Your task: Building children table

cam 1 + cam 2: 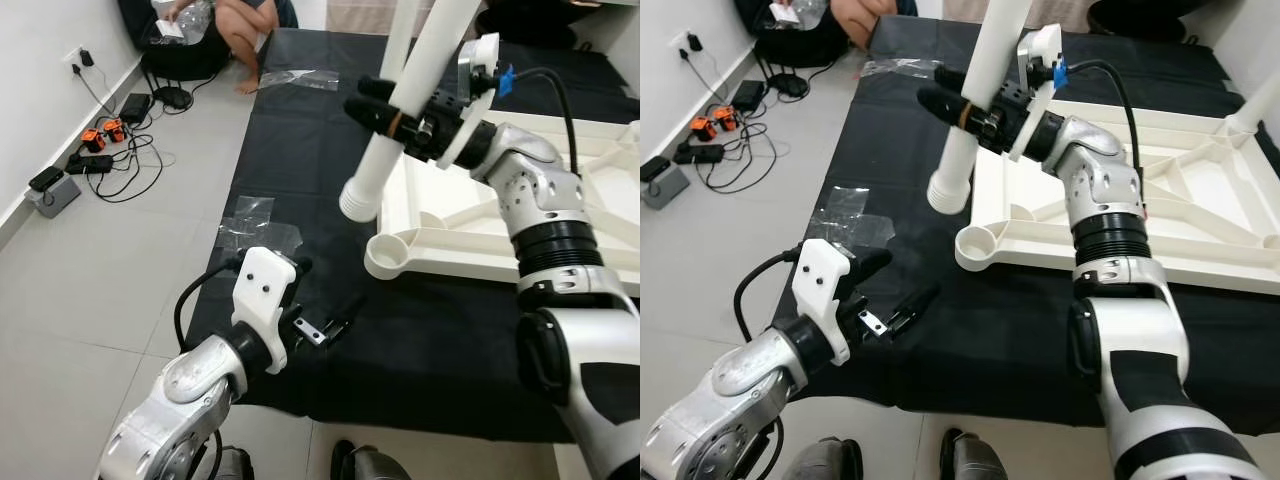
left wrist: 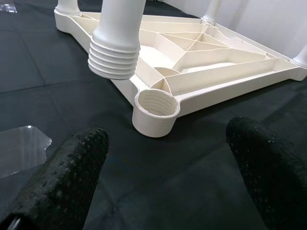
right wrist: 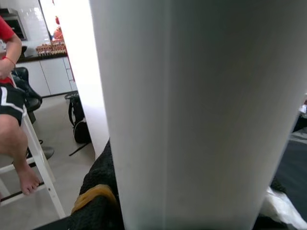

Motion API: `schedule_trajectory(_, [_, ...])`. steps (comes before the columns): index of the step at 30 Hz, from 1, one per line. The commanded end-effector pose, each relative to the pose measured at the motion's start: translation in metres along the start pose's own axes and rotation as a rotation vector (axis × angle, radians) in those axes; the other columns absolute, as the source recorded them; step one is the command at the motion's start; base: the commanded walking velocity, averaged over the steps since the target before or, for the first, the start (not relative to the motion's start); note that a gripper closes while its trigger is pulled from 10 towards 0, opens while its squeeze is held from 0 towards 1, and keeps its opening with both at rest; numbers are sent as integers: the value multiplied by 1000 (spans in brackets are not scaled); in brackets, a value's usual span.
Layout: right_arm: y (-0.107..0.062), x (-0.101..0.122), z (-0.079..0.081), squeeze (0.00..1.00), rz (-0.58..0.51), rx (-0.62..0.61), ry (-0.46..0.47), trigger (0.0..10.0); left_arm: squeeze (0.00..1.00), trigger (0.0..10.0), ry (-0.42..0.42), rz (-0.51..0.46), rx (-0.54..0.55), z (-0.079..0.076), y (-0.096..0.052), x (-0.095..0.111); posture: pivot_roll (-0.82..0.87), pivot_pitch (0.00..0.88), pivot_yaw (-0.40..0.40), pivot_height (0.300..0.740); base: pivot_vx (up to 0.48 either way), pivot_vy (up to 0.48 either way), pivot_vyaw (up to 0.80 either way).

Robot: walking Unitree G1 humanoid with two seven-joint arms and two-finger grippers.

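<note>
Black cloth sheet point(image 1: 430, 340) covers the table. Left gripper point(image 1: 322, 322) hovers low, fingers spread, empty. Right gripper point(image 1: 400, 118) clamps the white plastic table leg point(image 1: 385, 150), threaded end just above and left of the upturned cream tabletop's corner socket point(image 1: 392, 252).

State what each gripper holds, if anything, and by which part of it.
The right gripper holds the white table leg around its shaft, partway above its threaded lower end. The left gripper is open over the black mat and holds nothing.
</note>
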State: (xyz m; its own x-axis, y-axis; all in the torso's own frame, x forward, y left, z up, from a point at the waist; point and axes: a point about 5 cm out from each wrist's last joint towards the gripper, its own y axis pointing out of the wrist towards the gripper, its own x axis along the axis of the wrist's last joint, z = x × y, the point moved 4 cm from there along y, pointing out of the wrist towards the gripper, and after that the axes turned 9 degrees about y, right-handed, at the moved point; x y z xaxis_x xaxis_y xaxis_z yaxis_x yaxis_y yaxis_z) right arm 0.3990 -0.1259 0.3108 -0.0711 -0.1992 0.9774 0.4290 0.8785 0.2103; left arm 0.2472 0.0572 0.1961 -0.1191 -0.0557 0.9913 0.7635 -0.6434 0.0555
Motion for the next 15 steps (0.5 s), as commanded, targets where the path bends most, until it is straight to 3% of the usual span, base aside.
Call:
schedule_trajectory(1, [-11, 4, -6, 0, 13, -13, -24, 10000, 0, 10000, 5, 23, -24, -3, -3, -3, 78, 192, -64, 740, 0, 0, 0])
schedule_trajectory(10, [-47, 7, -7, 0, 51, 77, -19, 10000, 0, 10000, 15, 42, -26, 0, -7, -6, 89, 193, -47, 740, 0, 0, 0])
schedule_trajectory(15, [-53, 4, -1, 0, 70, 135, -16, 10000, 0, 10000, 23, 45, -21, 5, -7, -5, 89, 216, -33, 740, 0, 0, 0])
